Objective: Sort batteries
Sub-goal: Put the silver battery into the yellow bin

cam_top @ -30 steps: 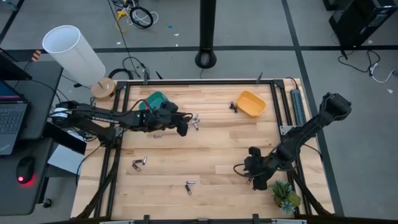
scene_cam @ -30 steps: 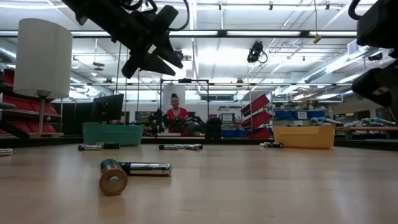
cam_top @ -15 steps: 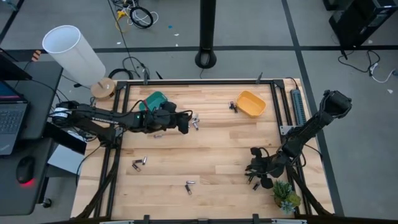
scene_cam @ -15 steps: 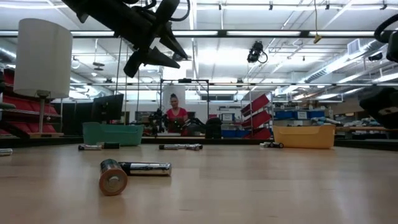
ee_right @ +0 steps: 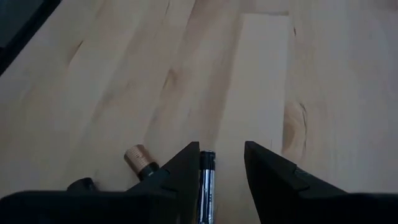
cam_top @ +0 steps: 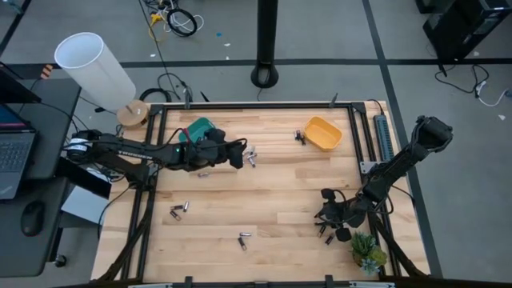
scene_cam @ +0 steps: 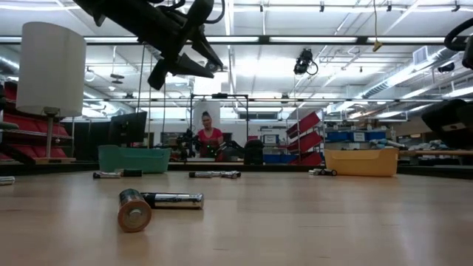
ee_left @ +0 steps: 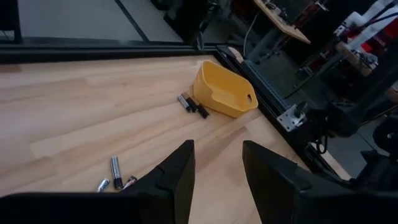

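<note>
Small silvery and dark batteries lie on their sides in scattered groups on the wooden table: one group by my left gripper, others at the left, near edge and beside the orange bin. My left gripper hangs open and empty above the table beside the teal bin. My right gripper is open low at the near right. Its fingers stand on either side of a dark battery; a gold-ended battery lies beside it. Whether they touch the dark battery, I cannot tell.
The orange bin stands at the far right and the teal bin at the far left. A small plant stands at the near right corner, close to my right arm. A lamp stands off the table's far left. Bare wood lies in the middle.
My right gripper has tipped downward and shifted slightly to the right over the batteries at the near right. My left gripper has drifted a little toward the far edge, staying open and above the table.
</note>
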Action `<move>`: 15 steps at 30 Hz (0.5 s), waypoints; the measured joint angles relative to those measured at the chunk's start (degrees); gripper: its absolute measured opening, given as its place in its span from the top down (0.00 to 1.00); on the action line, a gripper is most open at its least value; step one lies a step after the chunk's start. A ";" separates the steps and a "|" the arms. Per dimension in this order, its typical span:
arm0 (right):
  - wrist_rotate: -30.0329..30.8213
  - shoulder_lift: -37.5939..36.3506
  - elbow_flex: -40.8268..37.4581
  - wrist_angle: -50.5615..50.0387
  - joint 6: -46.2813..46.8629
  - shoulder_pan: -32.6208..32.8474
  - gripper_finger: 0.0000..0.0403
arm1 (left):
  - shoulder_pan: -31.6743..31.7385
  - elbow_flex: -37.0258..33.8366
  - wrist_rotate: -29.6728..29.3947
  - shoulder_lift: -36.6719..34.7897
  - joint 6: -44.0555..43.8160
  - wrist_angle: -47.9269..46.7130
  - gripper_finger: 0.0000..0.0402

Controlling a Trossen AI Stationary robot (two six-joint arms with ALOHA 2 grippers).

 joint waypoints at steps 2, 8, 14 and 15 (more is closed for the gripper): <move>-0.80 0.02 0.00 0.03 -0.93 -0.59 0.66 | 0.00 0.00 0.00 0.00 0.07 -0.01 0.63; -3.00 0.02 -1.79 3.26 -3.32 -2.32 0.66 | 0.00 0.00 0.01 0.00 0.15 -0.15 0.63; -4.19 0.02 -2.49 5.37 -6.46 -2.42 0.66 | 0.00 0.00 0.01 0.00 0.15 -0.24 0.63; -4.28 0.02 -2.49 5.37 -7.16 -2.44 0.66 | 0.00 0.00 0.03 0.00 0.15 -0.21 0.63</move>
